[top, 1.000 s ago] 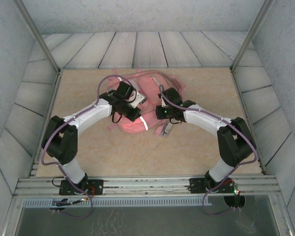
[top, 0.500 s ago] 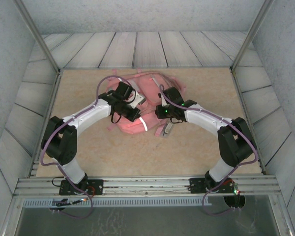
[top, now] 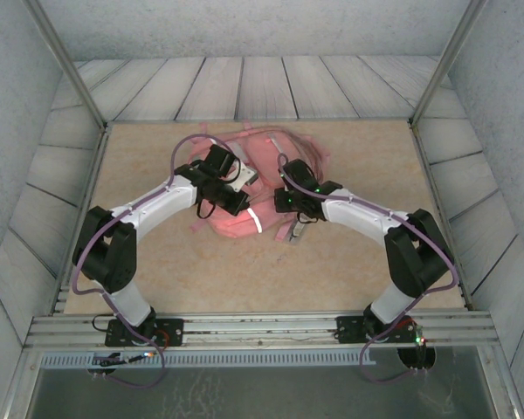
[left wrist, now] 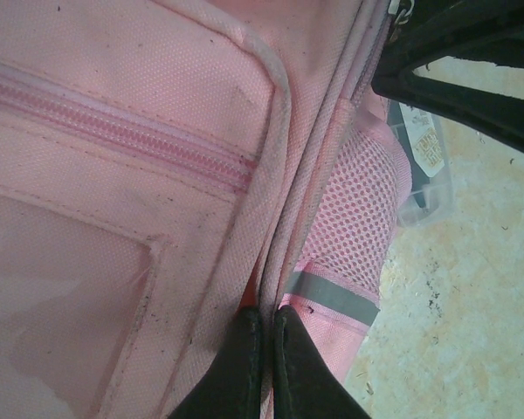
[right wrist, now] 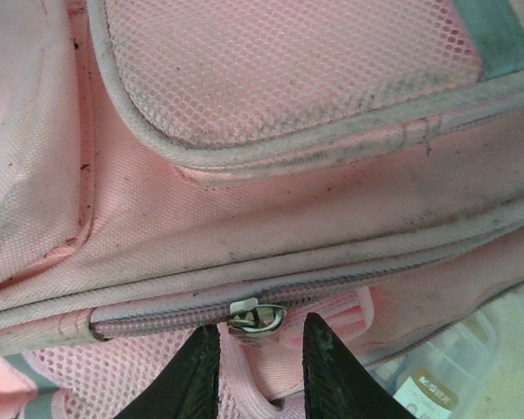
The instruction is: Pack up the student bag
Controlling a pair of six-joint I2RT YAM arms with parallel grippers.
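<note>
Left gripper (left wrist: 264, 319) pinches a seam of the large pink fabric student bag (left wrist: 113, 175); right gripper (right wrist: 260, 327), fingers spread, should centre on its silver metal zipper pull (right wrist: 256, 316).

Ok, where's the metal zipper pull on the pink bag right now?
In the right wrist view, the zipper pull sits low and central on the student bag, below the mesh pocket and just ahead of the open right gripper.

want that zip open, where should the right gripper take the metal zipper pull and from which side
Probably the zipper pull on the student bag, pinched across its flat metal tab from where the right gripper sits; it juts toward the parted jaws.
</note>
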